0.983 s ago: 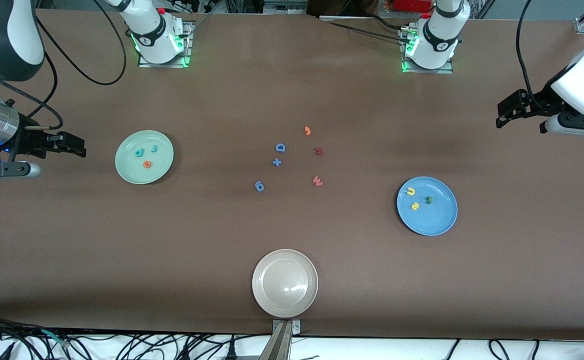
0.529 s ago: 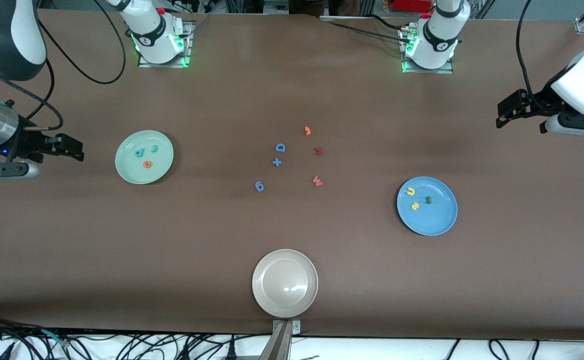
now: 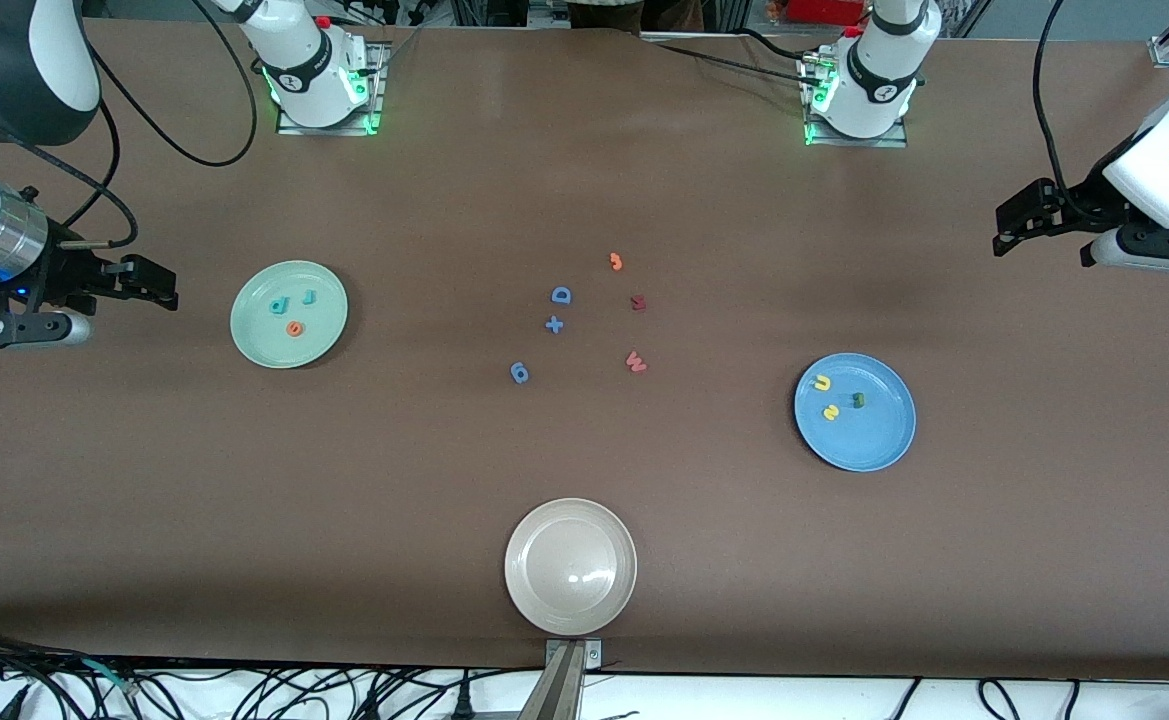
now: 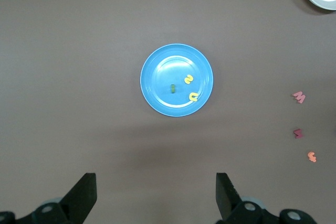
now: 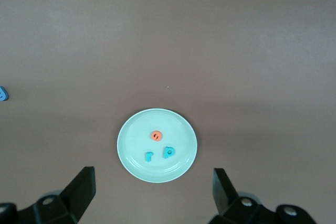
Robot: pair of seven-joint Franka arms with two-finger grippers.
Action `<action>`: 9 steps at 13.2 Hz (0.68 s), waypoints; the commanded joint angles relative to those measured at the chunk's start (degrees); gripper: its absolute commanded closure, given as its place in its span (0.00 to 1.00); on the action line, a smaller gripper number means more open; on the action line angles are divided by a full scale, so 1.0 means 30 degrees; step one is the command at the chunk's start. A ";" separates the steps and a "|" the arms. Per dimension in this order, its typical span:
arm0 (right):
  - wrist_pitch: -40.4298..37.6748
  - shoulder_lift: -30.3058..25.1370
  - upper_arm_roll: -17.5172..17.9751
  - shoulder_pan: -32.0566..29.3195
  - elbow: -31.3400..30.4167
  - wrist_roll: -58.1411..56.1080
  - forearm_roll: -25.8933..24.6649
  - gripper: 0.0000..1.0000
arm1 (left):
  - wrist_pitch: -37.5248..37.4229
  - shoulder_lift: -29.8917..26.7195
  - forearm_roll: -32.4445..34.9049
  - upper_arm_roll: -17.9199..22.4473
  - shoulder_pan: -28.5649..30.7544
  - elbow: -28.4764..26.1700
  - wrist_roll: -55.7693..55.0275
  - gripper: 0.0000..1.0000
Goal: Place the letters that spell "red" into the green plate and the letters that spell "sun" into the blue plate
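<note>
The green plate (image 3: 262, 340) lies toward the right arm's end, holding a teal "d" (image 3: 279, 306), a teal "r" (image 3: 309, 296) and an orange "e" (image 3: 294, 328). The blue plate (image 3: 879, 440) lies toward the left arm's end with a yellow "u" (image 3: 822, 383), a yellow "s" (image 3: 831, 412) and a dark green "n" (image 3: 857, 400) in it. My right gripper (image 3: 158, 283) hangs open and empty over bare table beside the green plate (image 5: 134, 150). My left gripper (image 3: 1006, 229) hangs open and empty over bare table, apart from the blue plate (image 4: 157, 66).
A beige plate (image 3: 529, 590) sits at the table edge nearest the front camera. Mid-table lie a blue D (image 3: 561, 295), a blue plus (image 3: 554, 324), another blue piece (image 3: 519, 373), an orange hooked piece (image 3: 616, 262) and two red letters (image 3: 639, 302) (image 3: 635, 361).
My right arm has shifted slightly, ending a touch closer to the green plate. The left arm, the plates and the letters have not moved.
</note>
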 commanded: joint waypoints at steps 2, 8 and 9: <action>-0.0363 -0.0287 0.0357 -0.0365 0.0092 0.0817 0.0236 0.01 | 0.0010 -0.0080 0.0633 -0.0032 -0.0131 0.0060 -0.0254 0.00; -0.0480 -0.0258 0.0386 -0.0394 0.0092 0.1258 0.0354 0.01 | 0.0010 -0.0051 0.0633 -0.0032 -0.0131 0.0060 -0.0255 0.00; -0.0480 -0.0258 0.0386 -0.0394 0.0092 0.1287 0.0354 0.01 | 0.0010 -0.0080 0.0633 -0.0032 -0.0131 0.0060 -0.0255 0.00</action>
